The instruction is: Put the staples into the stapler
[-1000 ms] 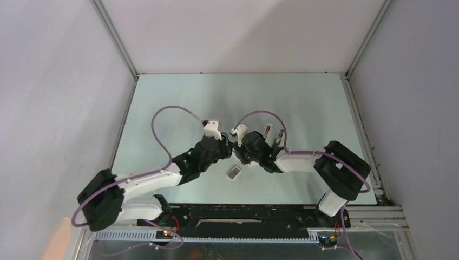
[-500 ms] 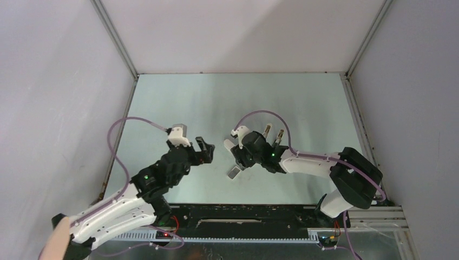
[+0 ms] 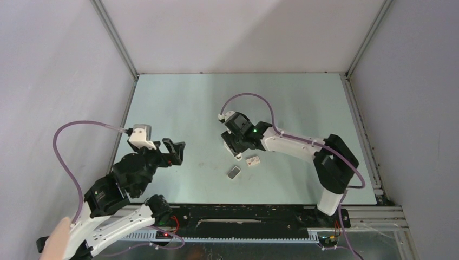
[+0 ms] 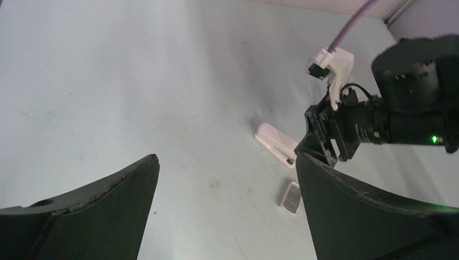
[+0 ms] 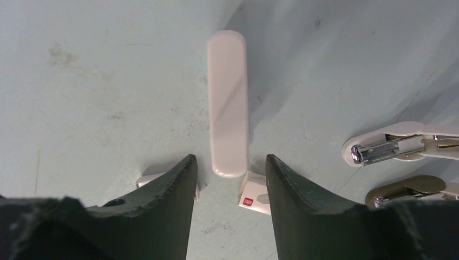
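We see a scuffed pale-green counter [image 3: 178, 103] between pale walls [image 3: 54, 81]. Left tool [image 4: 226, 160] released; right tool [image 5: 229, 158] released, straddling a white oblong piece [image 5: 228, 97]; its fingers [image 5: 303, 216] half-hide the staple box [image 5: 253, 198].

The staples [image 3: 234, 172] lie near a small white box [image 3: 253, 160]

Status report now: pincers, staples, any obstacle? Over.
Left pincer open, empty, off to the side. Right pincer open, astride end of closed white stapler. Staples in small tray on table. White box beside; nothing blocking.
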Controlling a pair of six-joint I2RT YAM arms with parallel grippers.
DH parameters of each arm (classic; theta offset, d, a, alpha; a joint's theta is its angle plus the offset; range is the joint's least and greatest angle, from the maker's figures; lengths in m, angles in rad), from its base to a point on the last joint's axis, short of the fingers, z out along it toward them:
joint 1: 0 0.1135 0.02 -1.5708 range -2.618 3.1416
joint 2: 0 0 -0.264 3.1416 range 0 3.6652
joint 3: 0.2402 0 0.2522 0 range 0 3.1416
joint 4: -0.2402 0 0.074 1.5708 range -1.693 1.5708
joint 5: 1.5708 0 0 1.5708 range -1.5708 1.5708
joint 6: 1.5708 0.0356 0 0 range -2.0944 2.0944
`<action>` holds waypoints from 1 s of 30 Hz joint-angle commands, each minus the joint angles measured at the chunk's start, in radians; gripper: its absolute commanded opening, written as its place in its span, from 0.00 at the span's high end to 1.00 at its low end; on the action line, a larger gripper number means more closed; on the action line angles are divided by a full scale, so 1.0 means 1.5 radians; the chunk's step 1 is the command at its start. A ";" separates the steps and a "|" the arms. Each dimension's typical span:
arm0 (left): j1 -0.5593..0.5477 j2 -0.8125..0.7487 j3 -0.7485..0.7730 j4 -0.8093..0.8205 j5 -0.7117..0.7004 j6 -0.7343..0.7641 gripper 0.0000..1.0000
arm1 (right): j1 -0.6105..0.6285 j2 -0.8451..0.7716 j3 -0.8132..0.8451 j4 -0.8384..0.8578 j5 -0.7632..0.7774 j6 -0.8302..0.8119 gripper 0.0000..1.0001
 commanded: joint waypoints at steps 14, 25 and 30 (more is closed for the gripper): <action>0.013 -0.005 -0.068 0.024 0.047 0.119 0.00 | 0.004 0.150 0.143 -0.131 0.017 -0.012 0.70; 0.200 -0.035 -0.109 0.085 0.217 0.124 0.00 | 0.014 0.211 0.133 -0.111 0.016 -0.001 1.00; 0.286 -0.042 -0.117 0.109 0.287 0.121 0.00 | 0.018 0.205 0.131 -0.116 0.022 0.009 1.00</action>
